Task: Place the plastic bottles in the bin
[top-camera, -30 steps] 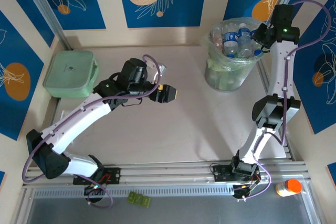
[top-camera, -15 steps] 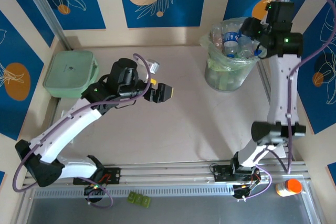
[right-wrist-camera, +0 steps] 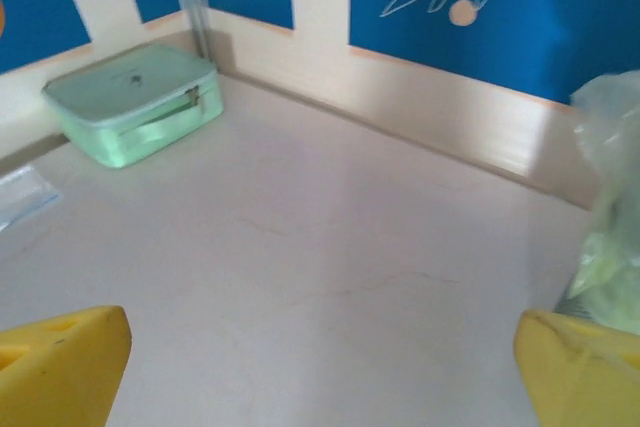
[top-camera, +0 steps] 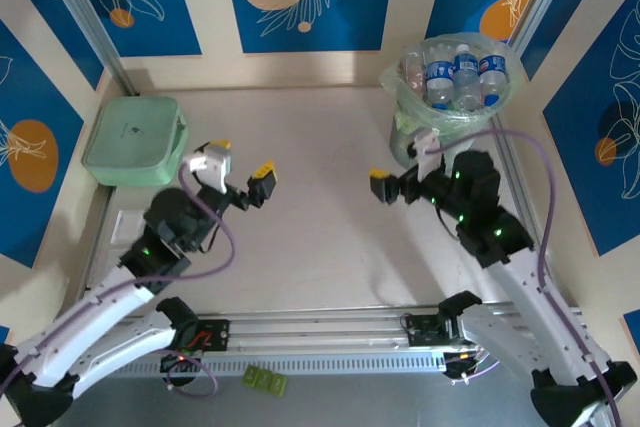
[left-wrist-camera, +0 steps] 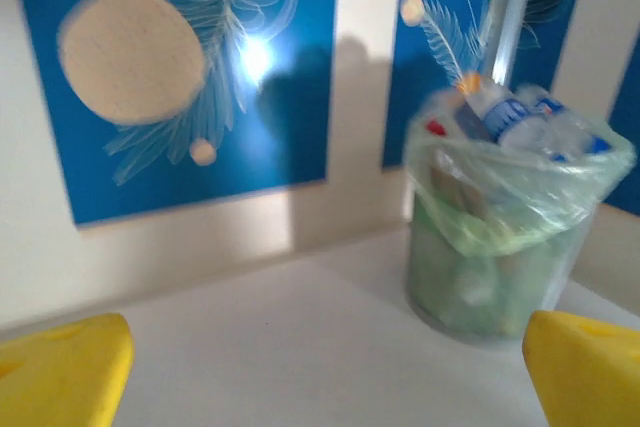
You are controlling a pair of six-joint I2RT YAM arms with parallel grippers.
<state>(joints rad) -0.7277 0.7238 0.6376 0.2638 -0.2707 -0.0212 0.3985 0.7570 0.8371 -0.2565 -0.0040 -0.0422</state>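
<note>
The plastic bottles (top-camera: 455, 72) crowd the bin (top-camera: 402, 107) at upper right, the job apparently complete, while the left gripper (top-camera: 240, 159) and right gripper (top-camera: 402, 160) hover mid-frame, jaws wide and empty.

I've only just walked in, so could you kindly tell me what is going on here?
Two robot arms are putting plastic bottles into the bin. The bin, in the far right corner of the table, is heaped with bottles past its rim. The left claw and the right claw are both open and hold nothing, over the middle of the table, the right one near the bin's wall. A mint-green box sits at the far left.
</note>
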